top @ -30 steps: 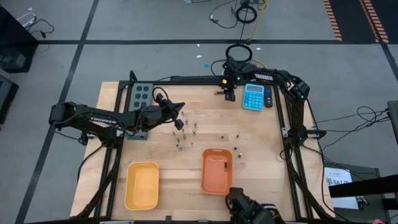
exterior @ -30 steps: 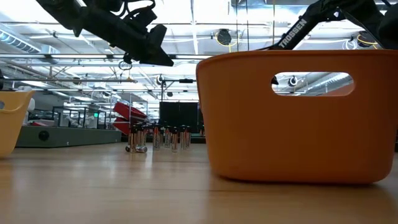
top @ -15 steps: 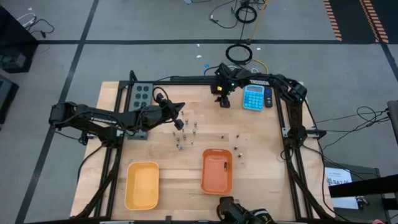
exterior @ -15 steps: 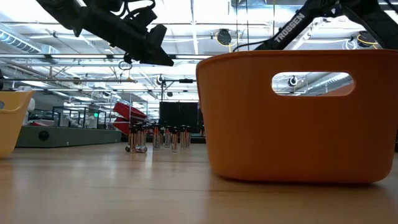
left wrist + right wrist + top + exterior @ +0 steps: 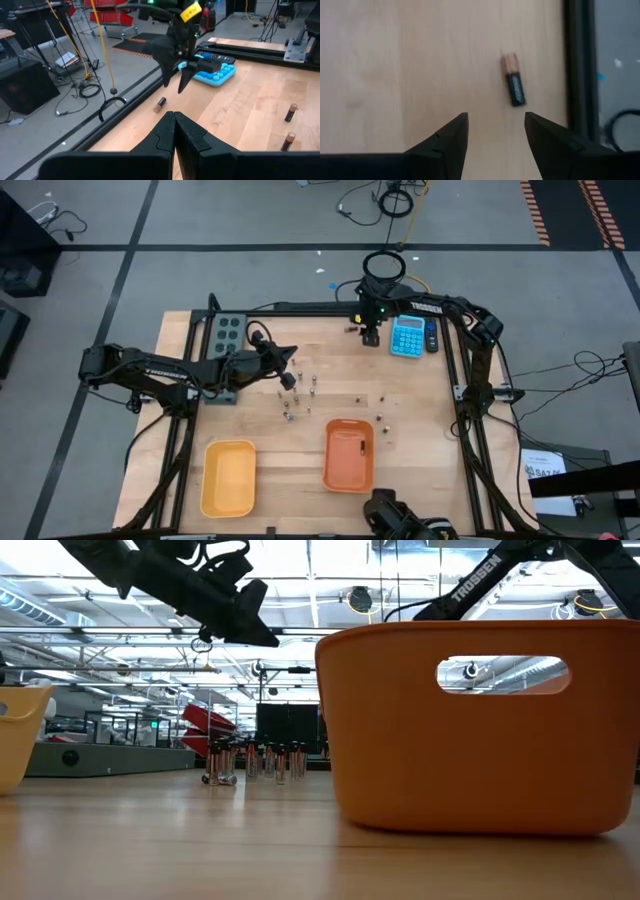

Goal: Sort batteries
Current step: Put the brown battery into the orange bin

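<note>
Several small batteries [image 5: 297, 392] stand in a cluster mid-table, seen upright in the low view [image 5: 252, 762]. A few more lie farther right [image 5: 380, 408], and one rests inside the orange tray [image 5: 349, 454]. A single dark, copper-tipped battery [image 5: 513, 87] lies flat by the far edge [image 5: 352, 330]. My right gripper [image 5: 368, 332] hovers open above it, the cell just beyond its fingertips [image 5: 496, 122]. My left gripper [image 5: 291, 376] hangs shut above the cluster's far-left side, holding nothing [image 5: 173, 116].
A yellow tray [image 5: 228, 477] sits near the left front, with the orange tray [image 5: 480, 725] to its right. A blue calculator [image 5: 407, 336] lies beside my right gripper, and a grey power strip [image 5: 226, 332] at far left. The black frame rail [image 5: 577, 65] borders the far edge.
My right arm swung a little toward the table's left along the far edge, then came back right to about where it began. The batteries have not moved.
</note>
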